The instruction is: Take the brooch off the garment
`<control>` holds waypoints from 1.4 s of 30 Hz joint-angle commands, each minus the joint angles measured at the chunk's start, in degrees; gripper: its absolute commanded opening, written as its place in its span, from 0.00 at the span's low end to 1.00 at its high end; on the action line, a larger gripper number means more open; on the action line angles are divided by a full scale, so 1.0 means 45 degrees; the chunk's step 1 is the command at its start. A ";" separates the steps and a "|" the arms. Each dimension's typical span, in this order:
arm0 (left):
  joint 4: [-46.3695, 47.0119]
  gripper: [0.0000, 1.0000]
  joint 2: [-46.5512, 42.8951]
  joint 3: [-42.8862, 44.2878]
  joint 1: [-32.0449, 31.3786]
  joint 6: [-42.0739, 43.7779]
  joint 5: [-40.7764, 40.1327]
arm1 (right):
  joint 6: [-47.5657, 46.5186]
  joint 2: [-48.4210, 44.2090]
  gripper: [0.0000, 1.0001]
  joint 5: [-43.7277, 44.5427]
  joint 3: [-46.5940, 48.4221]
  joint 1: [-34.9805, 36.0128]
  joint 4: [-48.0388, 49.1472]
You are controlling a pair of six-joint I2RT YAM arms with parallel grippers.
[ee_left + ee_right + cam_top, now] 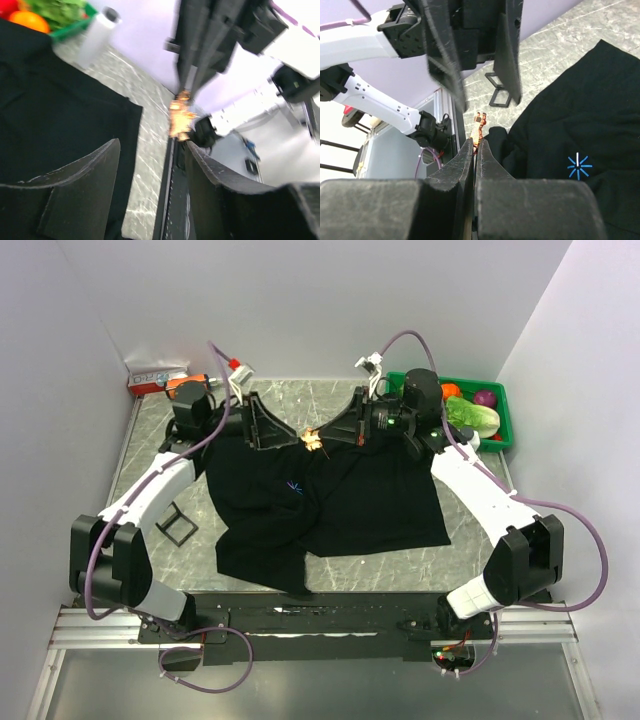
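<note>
Blurred brooch (180, 119) beyond spread hand (153, 146)

Mostly black and grey going on here
Black garment (360, 505) with a small blue starburst mark (293, 486), orange-tan brooch (313, 439), grey marbled table (300, 400), green bin (497, 390), purple cables (405, 334) on white-and-black arms (160, 490).
</note>
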 commanded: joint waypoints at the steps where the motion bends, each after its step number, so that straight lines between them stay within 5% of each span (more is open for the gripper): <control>1: -0.0149 0.57 -0.0055 0.0748 -0.0574 0.0736 0.1238 | -0.0068 -0.0675 0.00 -0.0004 -0.0099 0.0008 0.0578; 13: -0.0130 0.43 0.0121 0.0845 -0.0653 0.0757 0.1277 | -0.0224 -0.0831 0.00 0.0054 -0.0294 0.0184 0.0656; 24: 0.0222 0.41 0.0472 0.1158 -0.0809 0.0464 0.1374 | -0.0439 -0.0733 0.00 -0.0063 -0.0275 0.0380 0.0656; 30: 0.0455 0.28 0.0570 0.1158 -0.0828 0.0327 0.1530 | -0.0517 -0.0694 0.00 -0.0082 -0.0295 0.0419 0.0617; 35: 0.0359 0.01 0.0570 0.1178 -0.0868 0.0483 0.1609 | -0.0517 -0.0577 0.00 -0.0063 -0.0275 0.0438 0.0617; 41: 0.0164 0.01 0.0433 0.0963 -0.0868 0.0659 0.1746 | -0.0674 -0.0518 0.05 0.0073 -0.0333 0.0477 0.0364; 42: 0.0066 0.01 0.0375 0.0943 -0.0868 0.0756 0.1765 | -0.0674 -0.0480 0.14 0.0074 -0.0334 0.0458 0.0324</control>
